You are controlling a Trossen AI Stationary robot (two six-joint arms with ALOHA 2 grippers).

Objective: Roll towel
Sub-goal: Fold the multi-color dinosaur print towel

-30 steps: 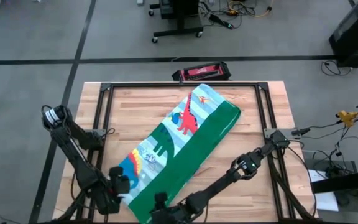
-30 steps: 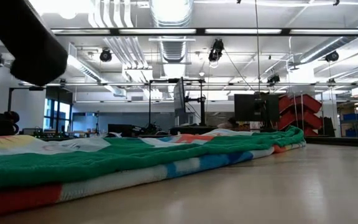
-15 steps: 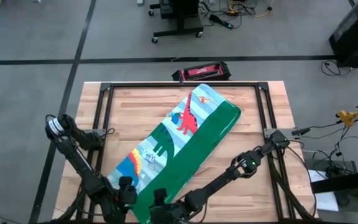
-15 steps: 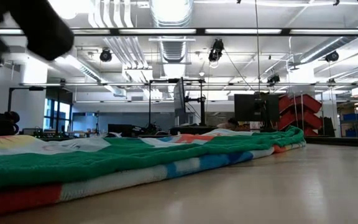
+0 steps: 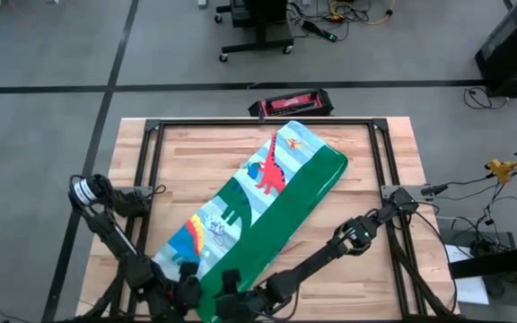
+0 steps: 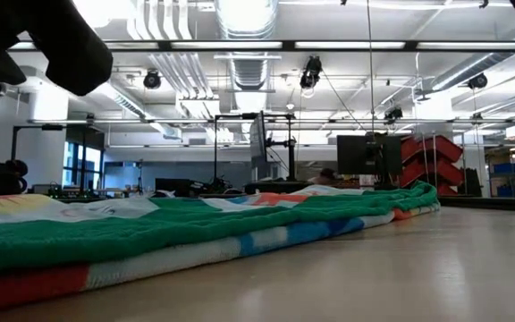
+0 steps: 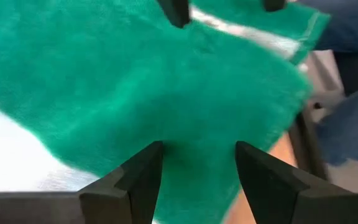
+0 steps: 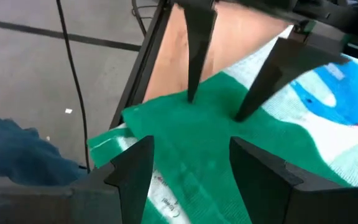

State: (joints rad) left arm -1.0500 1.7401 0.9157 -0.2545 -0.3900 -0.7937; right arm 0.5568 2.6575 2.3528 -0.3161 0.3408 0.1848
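The towel [image 5: 276,193] lies folded into a long strip, slanting from the table's near left to its far right. Its green border runs along the right side and its dinosaur print along the left. In the low view it lies flat [image 6: 150,237]. My left gripper [image 5: 185,280] is open, pointing down over the towel's near end [image 7: 135,81]. My right gripper [image 5: 230,289] is open just to its right, over the same green end [image 8: 191,143]. Each wrist view shows the other gripper: the left one [image 8: 216,109] and the right one [image 7: 225,12]. My left gripper comes from above, and its two open fingertips [image 8: 190,96] stand at the green near end [image 8: 210,124] of the flat towel. I cannot tell whether they touch it. My right gripper's open fingers stand over the same end, and I cannot tell whether they touch it.
A black metal frame [image 5: 151,130] runs around the wooden table. A red and black case [image 5: 290,101] lies just past the far edge. Bare wood [image 5: 196,161] shows to the left of the towel and more [image 5: 357,193] to its right. Blue cloth [image 8: 17,155] shows beyond the near edge.
My left gripper has gone toward the table's near edge and to the right, coming over the towel's near end beside my right gripper. The towel has not moved.
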